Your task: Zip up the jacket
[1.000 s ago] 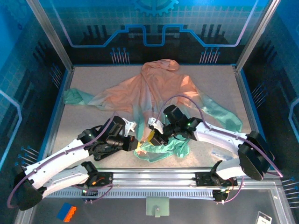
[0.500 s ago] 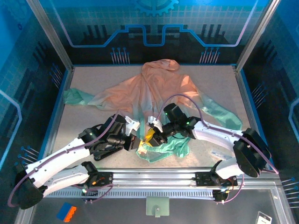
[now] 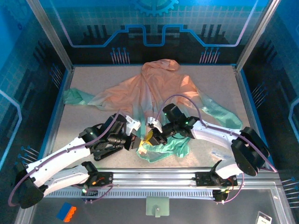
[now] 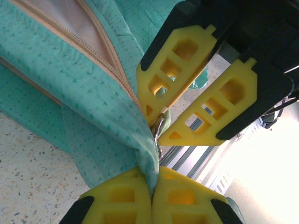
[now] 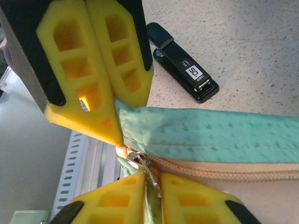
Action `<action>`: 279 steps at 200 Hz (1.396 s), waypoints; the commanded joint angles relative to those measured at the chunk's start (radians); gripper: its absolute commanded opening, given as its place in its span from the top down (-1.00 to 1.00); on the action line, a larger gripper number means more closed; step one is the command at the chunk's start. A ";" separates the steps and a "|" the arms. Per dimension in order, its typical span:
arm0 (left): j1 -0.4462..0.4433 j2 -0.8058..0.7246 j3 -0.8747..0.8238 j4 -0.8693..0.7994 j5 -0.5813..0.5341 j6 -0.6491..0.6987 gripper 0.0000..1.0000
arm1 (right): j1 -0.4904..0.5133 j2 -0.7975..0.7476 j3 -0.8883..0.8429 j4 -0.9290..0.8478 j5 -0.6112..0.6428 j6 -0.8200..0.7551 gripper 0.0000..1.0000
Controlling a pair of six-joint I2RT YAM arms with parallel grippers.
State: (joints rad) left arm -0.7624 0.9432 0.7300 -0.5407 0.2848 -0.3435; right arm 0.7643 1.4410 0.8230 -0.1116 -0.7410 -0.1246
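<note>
Your left gripper (image 4: 152, 189) has barely moved, pressed tight on the hem of the jacket (image 3: 159, 88) at 6 o'clock. The right gripper (image 5: 150, 189) is closing on the zipper pull (image 5: 148, 175). Next, draw it steadily toward 12.

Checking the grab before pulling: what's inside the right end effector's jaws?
The metal zipper pull, between the still-open jaws of the right end effector with some green jacket fabric. How deep the tab reaches is hidden by the fingers.

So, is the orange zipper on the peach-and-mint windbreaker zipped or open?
Open: the orange zipper splits into two rows above its slider, pale lining showing between.
</note>
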 commanded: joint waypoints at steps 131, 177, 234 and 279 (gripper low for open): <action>-0.006 0.030 0.054 -0.024 0.011 0.013 1.00 | 0.010 -0.027 0.051 -0.129 0.217 0.045 1.00; -0.007 0.058 0.065 -0.069 0.013 -0.005 1.00 | 0.038 -0.023 0.083 -0.197 0.324 0.075 1.00; -0.006 0.076 0.078 -0.123 0.027 -0.009 1.00 | 0.061 -0.044 0.088 -0.219 0.436 0.069 1.00; -0.007 0.046 0.059 -0.109 0.033 -0.025 1.00 | 0.056 -0.053 0.084 -0.209 0.492 0.065 1.00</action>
State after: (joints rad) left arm -0.7624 1.0237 0.7746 -0.5991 0.2665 -0.3458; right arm 0.8310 1.4048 0.8932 -0.2810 -0.3607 -0.0662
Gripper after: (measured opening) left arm 0.048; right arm 0.064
